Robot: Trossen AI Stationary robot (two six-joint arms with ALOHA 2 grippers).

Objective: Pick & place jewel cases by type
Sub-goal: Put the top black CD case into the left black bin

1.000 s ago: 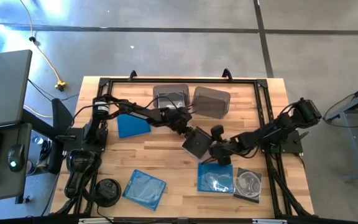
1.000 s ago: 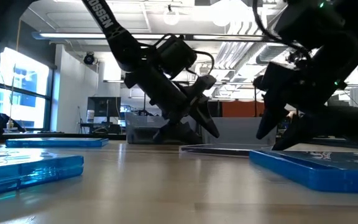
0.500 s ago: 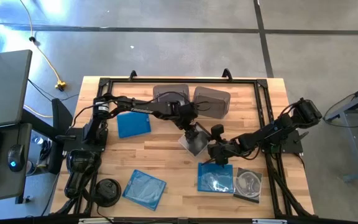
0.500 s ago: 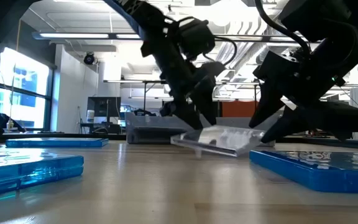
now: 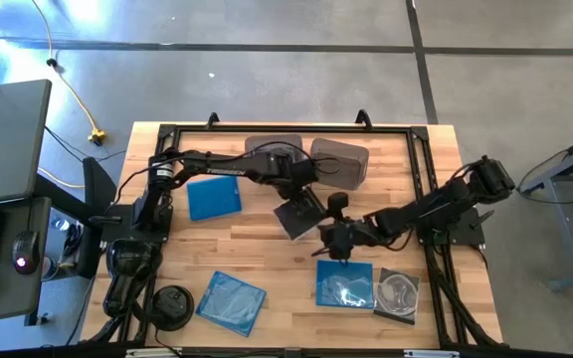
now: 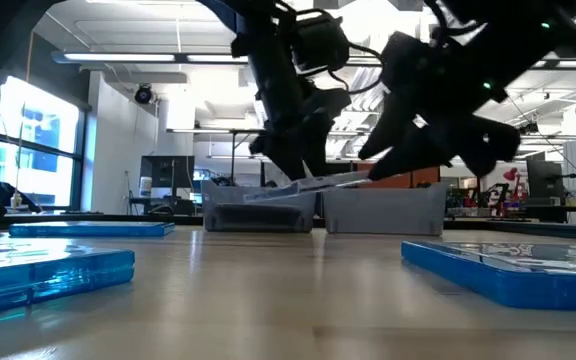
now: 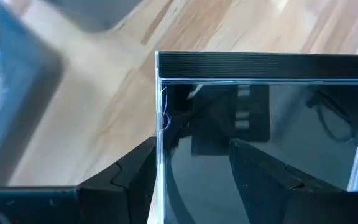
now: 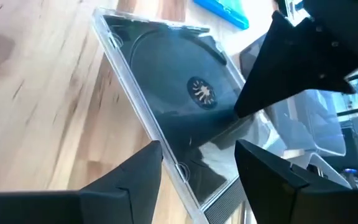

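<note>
The left gripper (image 5: pixel 296 202) holds a dark jewel case (image 5: pixel 297 216) lifted clear of the table (image 5: pixel 257 249) near its centre, with one finger on each flat face as the left wrist view shows; the case (image 7: pixel 260 137) hangs tilted, just at the 6 o'clock side of the two grey bins (image 5: pixel 306 159). In the low view the case (image 6: pixel 313 184) shows as a thin slanted edge in front of the bins (image 6: pixel 318 208). The right gripper (image 5: pixel 334 237) is just at the 4 o'clock side of the case, fingers part open and holding its edge together with the left gripper; its wrist view looks past both fingers (image 8: pixel 135 171) onto the case's open tray (image 8: pixel 179 106). One blue case (image 5: pixel 214 198) lies at 9 o'clock from the centre, another (image 5: pixel 232 300) at 7 o'clock, a third (image 5: pixel 344 282) at 5 o'clock, and the clear case with the silver disc (image 5: pixel 398 294) is just beside that one. A round black object (image 5: pixel 172 304) sits at the table's 8 o'clock corner.
</note>
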